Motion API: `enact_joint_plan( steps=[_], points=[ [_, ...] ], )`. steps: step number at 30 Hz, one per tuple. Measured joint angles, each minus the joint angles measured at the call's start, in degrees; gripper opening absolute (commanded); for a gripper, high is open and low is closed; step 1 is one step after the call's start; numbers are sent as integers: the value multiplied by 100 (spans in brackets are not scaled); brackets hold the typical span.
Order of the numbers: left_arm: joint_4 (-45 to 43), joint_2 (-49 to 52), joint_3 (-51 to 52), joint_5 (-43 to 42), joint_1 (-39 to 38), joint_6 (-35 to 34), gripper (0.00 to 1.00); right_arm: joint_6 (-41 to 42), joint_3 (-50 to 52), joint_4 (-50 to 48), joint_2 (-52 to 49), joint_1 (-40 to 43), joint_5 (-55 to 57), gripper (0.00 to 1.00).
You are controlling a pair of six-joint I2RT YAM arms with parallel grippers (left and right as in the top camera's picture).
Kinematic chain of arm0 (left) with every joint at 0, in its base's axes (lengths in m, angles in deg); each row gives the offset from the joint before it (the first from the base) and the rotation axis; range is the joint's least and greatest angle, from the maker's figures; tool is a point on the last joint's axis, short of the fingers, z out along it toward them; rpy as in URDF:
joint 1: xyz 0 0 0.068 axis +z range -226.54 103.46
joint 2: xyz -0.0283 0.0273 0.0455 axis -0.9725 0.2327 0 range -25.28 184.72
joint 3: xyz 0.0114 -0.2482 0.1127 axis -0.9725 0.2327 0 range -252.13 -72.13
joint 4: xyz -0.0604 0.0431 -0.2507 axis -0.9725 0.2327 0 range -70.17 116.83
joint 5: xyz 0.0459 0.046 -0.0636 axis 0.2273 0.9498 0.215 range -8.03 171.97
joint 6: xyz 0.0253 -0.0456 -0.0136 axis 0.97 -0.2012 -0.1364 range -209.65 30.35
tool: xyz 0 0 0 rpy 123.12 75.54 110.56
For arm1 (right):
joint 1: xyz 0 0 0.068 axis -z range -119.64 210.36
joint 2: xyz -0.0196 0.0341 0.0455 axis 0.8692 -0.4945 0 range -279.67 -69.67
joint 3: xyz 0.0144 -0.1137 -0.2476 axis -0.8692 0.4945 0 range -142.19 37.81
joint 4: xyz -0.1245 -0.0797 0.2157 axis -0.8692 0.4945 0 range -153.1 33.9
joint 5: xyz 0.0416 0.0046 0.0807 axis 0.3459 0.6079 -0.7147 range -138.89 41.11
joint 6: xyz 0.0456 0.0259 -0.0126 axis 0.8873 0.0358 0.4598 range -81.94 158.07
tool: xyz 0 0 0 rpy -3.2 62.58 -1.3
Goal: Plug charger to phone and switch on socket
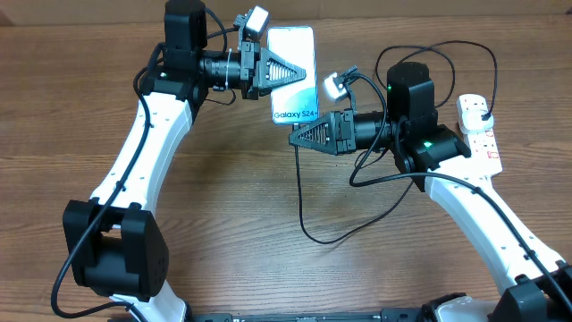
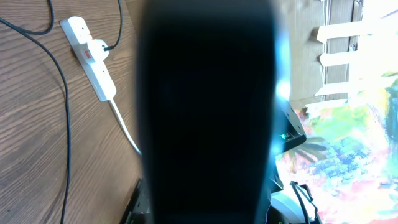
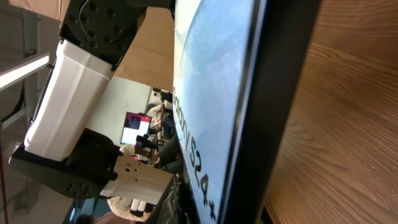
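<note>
My left end effector [image 1: 279,70] clamps the phone [image 1: 299,54], presenting its port edge to my right end effector [image 1: 297,139], which pinches the charger [image 1: 300,197] tip, ready for insertion.

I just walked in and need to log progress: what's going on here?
The left hand grips the phone by its edge, screen facing up. The right hand, closed at the phone's bottom edge, appears to pinch the connector end of the charger cable, which loops back to the power strip, where its plug sits. Whether the connector is seated in the phone can't be seen.
</note>
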Motion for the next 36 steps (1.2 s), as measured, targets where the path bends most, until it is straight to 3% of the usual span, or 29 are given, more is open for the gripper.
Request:
enact_joint_plan(
  steps=[31, 32, 33, 34, 36],
  points=[
    [-92, -42, -61, -254, 87, 26, 4, 645, 52, -835, -39, -81, -33, 4],
    [-94, -42, -61, -254, 87, 26, 4, 645, 52, -837, -37, -81, -31, 26],
    [-94, -42, -61, -254, 87, 26, 5, 647, 52, -835, -39, -81, -31, 56],
    [-105, -42, -61, -238, 87, 55, 4, 678, 52, -874, -37, -79, -44, 68],
    [-37, -42, -42, -365, 76, 122, 4, 619, 31, -1036, -37, -17, 122, 72]
  ],
)
